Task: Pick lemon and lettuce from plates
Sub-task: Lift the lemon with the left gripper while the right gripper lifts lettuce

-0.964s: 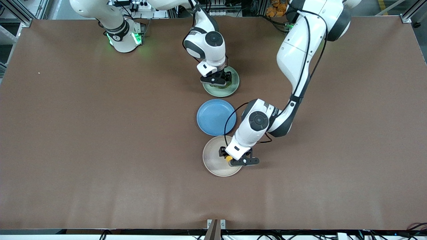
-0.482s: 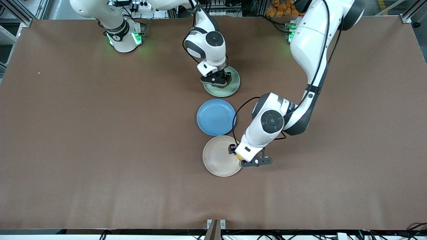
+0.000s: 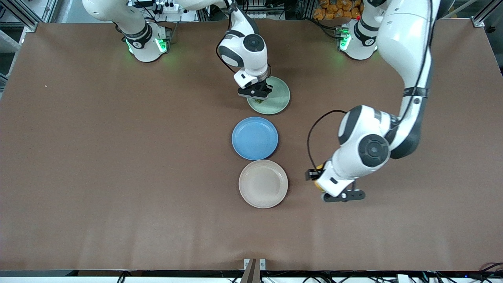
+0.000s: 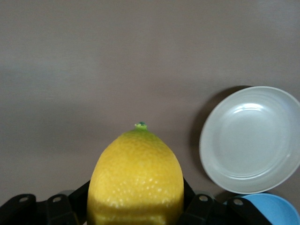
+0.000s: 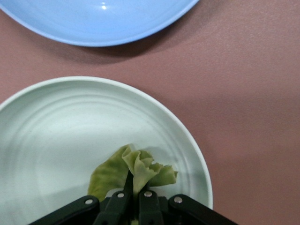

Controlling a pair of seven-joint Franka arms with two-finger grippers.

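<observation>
I see a wide brown table (image 3: pixel 118 165) edged by aluminium framing (image 3: pixel 23 15), with cables (image 3: pixel 471 277) trailing along its near edge.

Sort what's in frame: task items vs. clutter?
Job:
- lemon, gripped in left hand over bare table
- lettuce, pinched by right hand over mint green plate
- beige plate, empty

Lying about:
- blue plate, empty, between the other two plates
</observation>
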